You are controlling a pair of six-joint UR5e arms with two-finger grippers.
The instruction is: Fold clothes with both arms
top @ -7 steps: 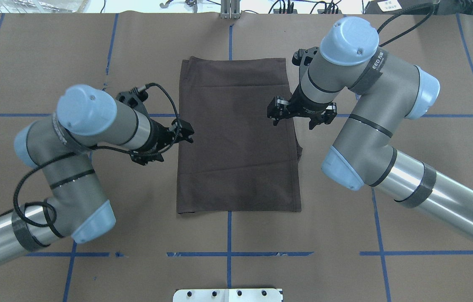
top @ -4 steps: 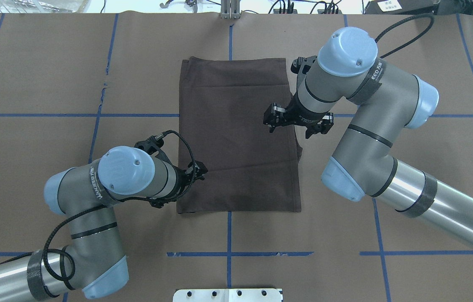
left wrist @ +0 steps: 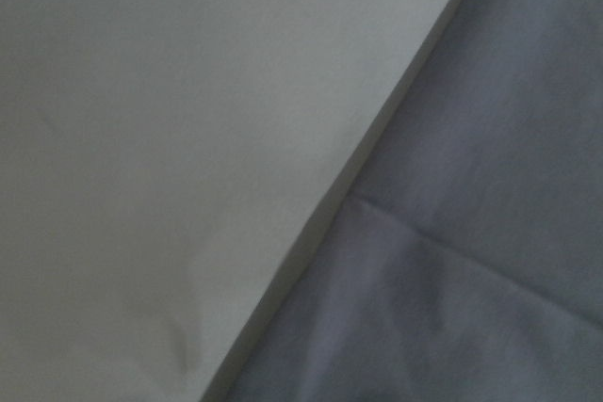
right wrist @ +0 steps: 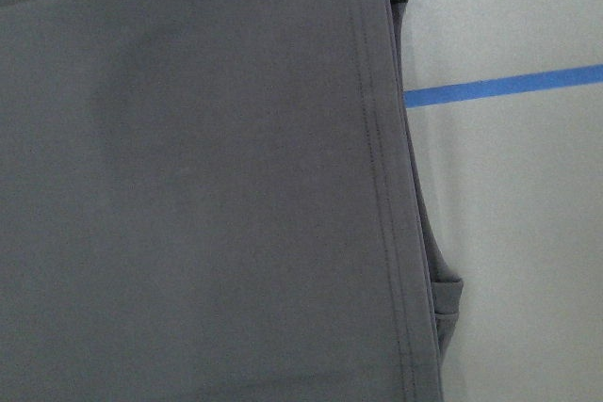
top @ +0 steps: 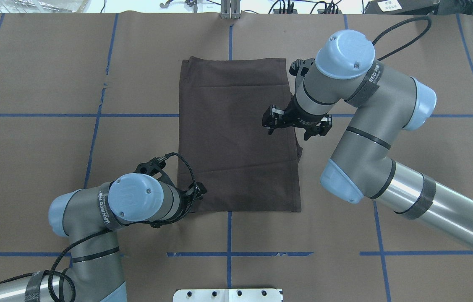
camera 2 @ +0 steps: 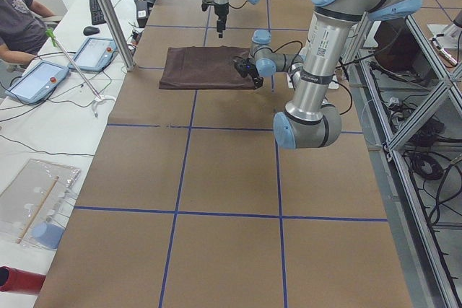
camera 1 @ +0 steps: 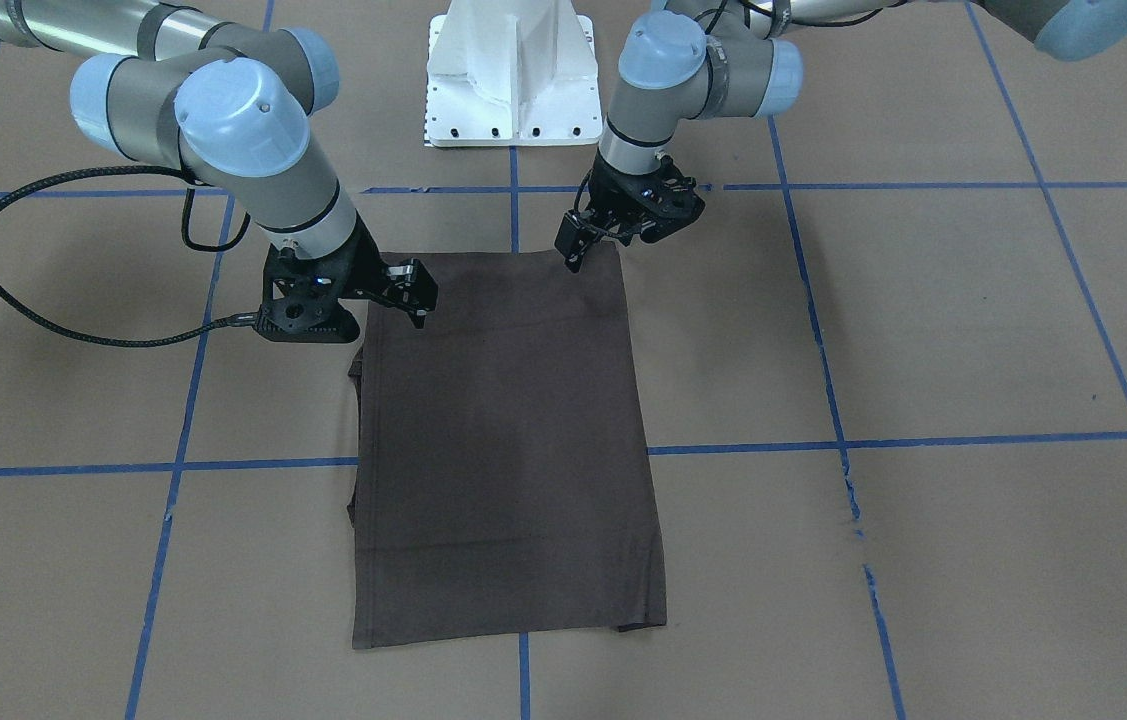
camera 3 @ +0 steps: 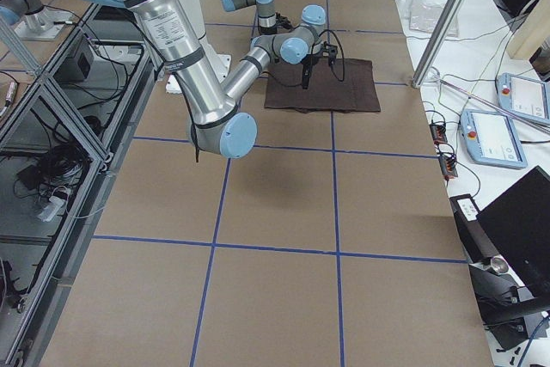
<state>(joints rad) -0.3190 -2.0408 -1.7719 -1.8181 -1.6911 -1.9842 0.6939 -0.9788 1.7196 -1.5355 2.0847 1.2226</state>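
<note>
The clothes are one dark grey-brown shirt folded into a tall rectangle, flat on the brown paper; it also shows as the shirt in the front view. My left gripper hangs low over the shirt's corner nearest the robot on the left, and its fingers look open. That corner's edge runs diagonally through the left wrist view as the shirt. My right gripper is open above the shirt's right edge at mid-length, one finger over cloth, the other over paper. The right wrist view shows the hemmed edge of the shirt.
The white pedestal base stands at the robot's side of the table. Blue tape lines grid the paper. In the exterior left view a person sits beside tablets and a metal pole past the table's far edge.
My left arm swung back along the shirt's left edge, from mid-length to the corner nearest the robot. My right gripper crept slightly inward over the right edge.
</note>
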